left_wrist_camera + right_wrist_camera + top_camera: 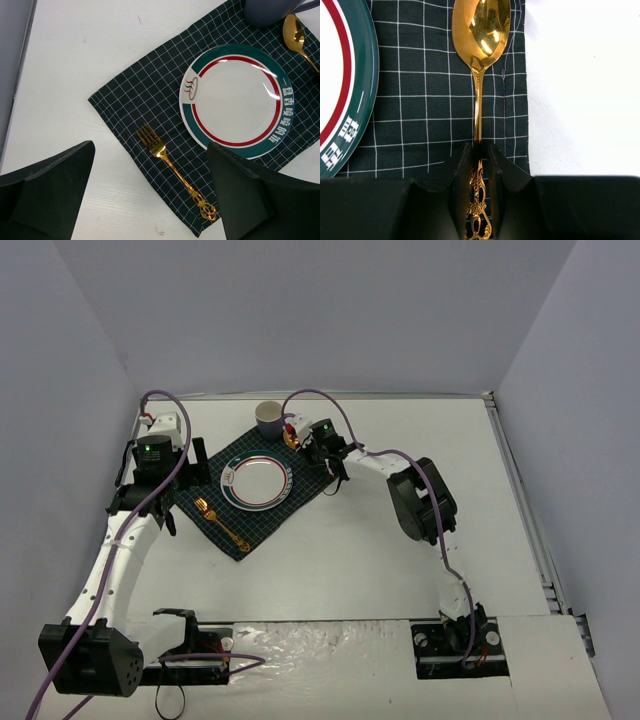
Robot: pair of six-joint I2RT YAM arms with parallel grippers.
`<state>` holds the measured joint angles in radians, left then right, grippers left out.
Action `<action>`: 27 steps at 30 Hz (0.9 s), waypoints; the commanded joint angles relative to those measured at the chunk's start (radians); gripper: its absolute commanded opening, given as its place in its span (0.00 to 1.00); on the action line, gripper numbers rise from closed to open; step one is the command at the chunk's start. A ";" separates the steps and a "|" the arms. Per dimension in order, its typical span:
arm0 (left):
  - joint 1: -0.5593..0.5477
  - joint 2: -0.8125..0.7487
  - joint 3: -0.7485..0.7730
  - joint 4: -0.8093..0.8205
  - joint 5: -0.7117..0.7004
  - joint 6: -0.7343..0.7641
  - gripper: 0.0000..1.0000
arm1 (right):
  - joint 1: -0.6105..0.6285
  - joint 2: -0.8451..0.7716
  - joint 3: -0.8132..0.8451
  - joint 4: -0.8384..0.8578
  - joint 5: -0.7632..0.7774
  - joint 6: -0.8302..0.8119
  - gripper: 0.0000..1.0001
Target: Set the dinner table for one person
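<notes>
Right wrist view is taken first: the right hand (479, 150) is seen with its two fingers brought close on either side of the ornate end of the gold spoon (478, 100), and whether the handle is pinched or only flanked cannot be told from so narrow a gap. The spoon is laid flat, bowl pointing away from the hand, on the strip of dark checked cloth (420, 110) between the plate (345, 75) and the cloth's hem. It is judged to be taken by the handle's end so that it can be set straight, parallel to that hem and apart from the plate's rim. In the left wrist view the left hand (151, 145) is held above the cloth with its fingers spread wide and nothing between them, presumably parked out of the way. Below it a gold fork (172, 172) is laid on the plate's other side, so that the plate is flanked by cutlery. A cup (268, 418) is stood at the cloth's far corner. All of this is carried by the white bench (330, 580), the dinner table being set, with the cloth toward its far left part.
</notes>
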<state>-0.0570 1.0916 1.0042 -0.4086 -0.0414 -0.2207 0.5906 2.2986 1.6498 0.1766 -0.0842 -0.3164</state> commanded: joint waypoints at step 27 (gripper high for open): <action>0.006 -0.004 0.017 0.037 0.001 0.011 0.92 | -0.029 -0.141 -0.109 -0.035 0.042 -0.033 0.18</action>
<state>-0.0570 1.0931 1.0039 -0.4088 -0.0414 -0.2195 0.5773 2.2332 1.5559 0.1736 -0.0725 -0.3424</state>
